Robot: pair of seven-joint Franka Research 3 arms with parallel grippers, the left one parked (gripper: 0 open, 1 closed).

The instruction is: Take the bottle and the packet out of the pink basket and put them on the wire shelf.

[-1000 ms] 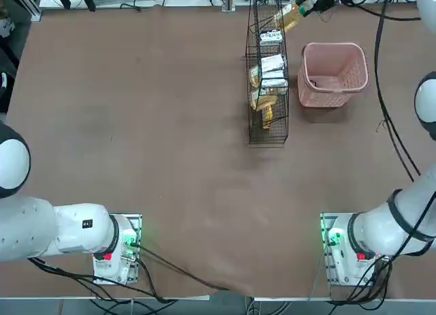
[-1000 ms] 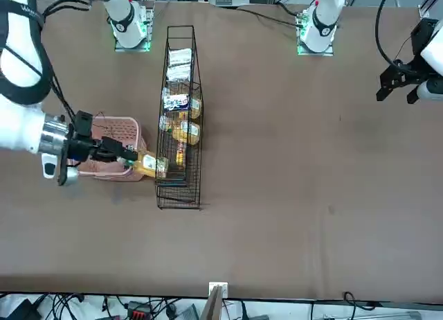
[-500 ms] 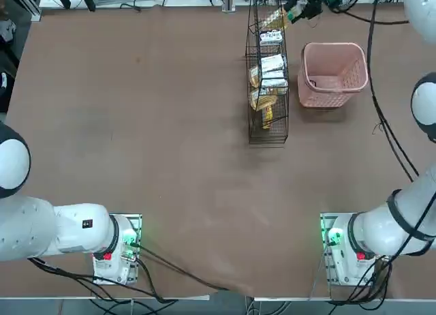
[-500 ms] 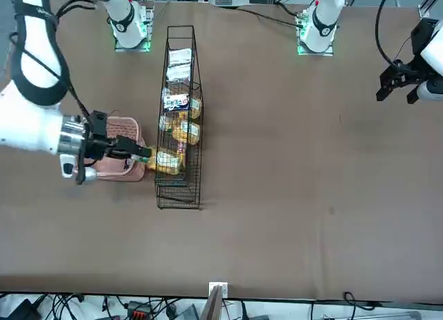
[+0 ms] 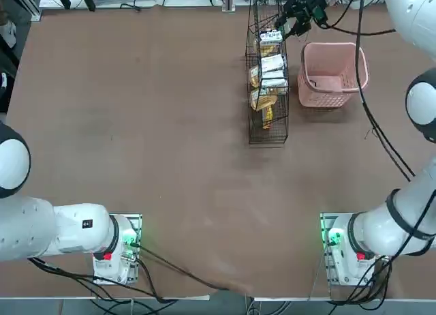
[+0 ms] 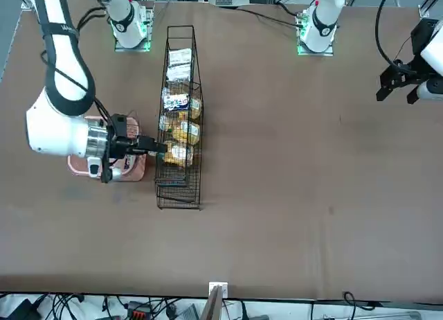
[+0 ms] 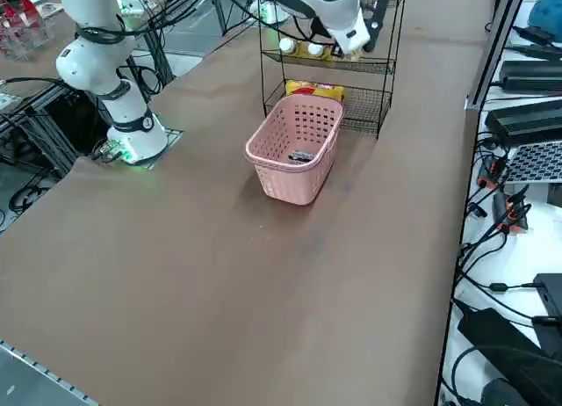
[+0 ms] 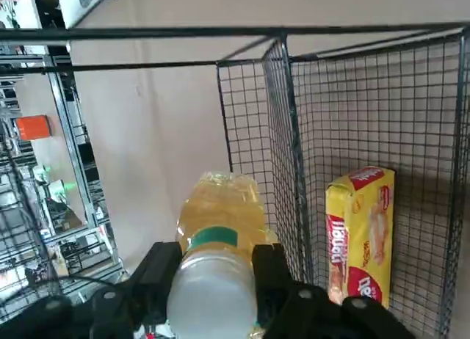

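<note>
Brown tabletop carries the wire shelf (image 5: 267,83) with the pink basket (image 5: 333,75) just to its right. Over the last second the right gripper (image 8: 211,269), clamped on the bottle (image 8: 218,251) near its white cap, has carried it from beside the basket to the shelf's far end. The packet (image 7: 301,155) lies on the shelf.

Even, bright overhead light across the brown bench (image 5: 170,124), soft short shadows beside the pink basket (image 7: 294,155). Wrist view: close bottle (image 8: 218,236) cap blurred, mesh sharp.
</note>
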